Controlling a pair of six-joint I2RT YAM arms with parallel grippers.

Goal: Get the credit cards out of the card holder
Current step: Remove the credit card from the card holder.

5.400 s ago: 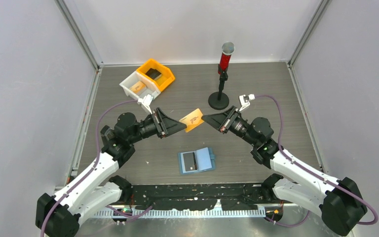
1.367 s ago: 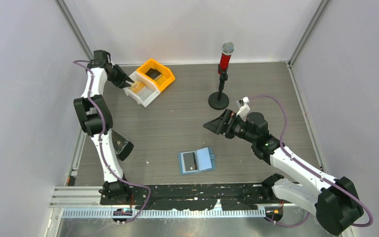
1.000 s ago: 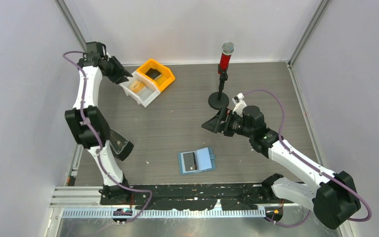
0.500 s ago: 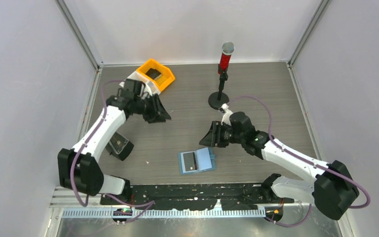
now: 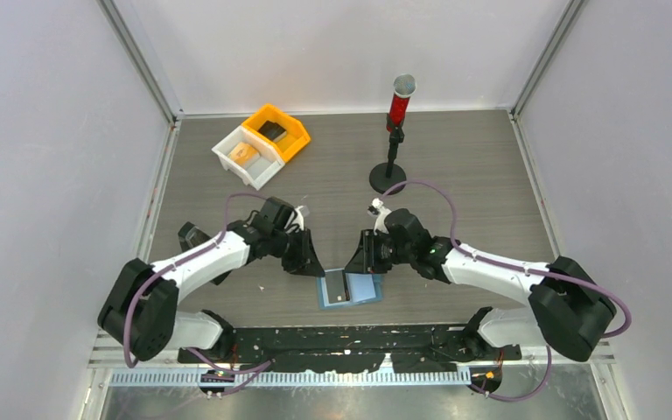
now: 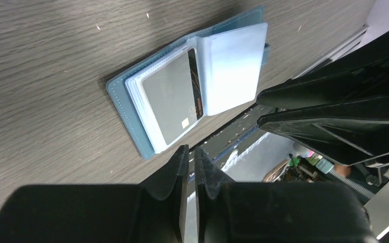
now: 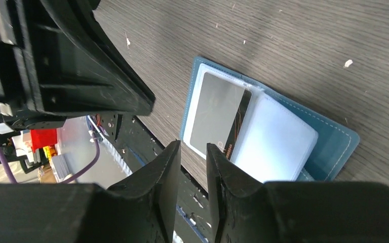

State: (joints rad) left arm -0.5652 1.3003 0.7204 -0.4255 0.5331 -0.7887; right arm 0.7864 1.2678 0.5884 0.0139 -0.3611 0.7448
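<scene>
**benchrat:** Grey wood-grain table (image 5: 455, 157) in a white-walled booth, seen from overhead. Our card holder (image 5: 350, 286) lies open and flat. The left gripper (image 5: 308, 265) is just beside its card-side corner and the right gripper (image 5: 364, 255) is just over its far edge. The orange bin (image 5: 282, 131) and white bin (image 5: 245, 156) sit well away from the card holder. Each has something small and flat inside, too tiny for us to call.

**servo_sam:** On the left wrist cam, our fingers (image 6: 180, 167) are all but pinched together, with only a hairline between them and nothing in there. They hover just off the card holder's corner. A dark grey card (image 6: 169, 104) sits under the clear sleeve (image 6: 154, 109), and its black edge pokes out toward the fold, next to the plain flap (image 6: 233, 66).

**benchrat:** On the right wrist cam, those fingers (image 7: 169, 167) stand a little apart, also empty, just beside the card holder's card-side edge.

**servo_sam:** So we're still at the reach-in stage, nothing gripped yet. We'd hold the holder's card-side edge with one gripper and pinch that exposed black edge with the other. Then we'd slide the card out along the sleeve rather than lifting. If we pull upward, we reckon the whole soft holder comes up with it.
</scene>
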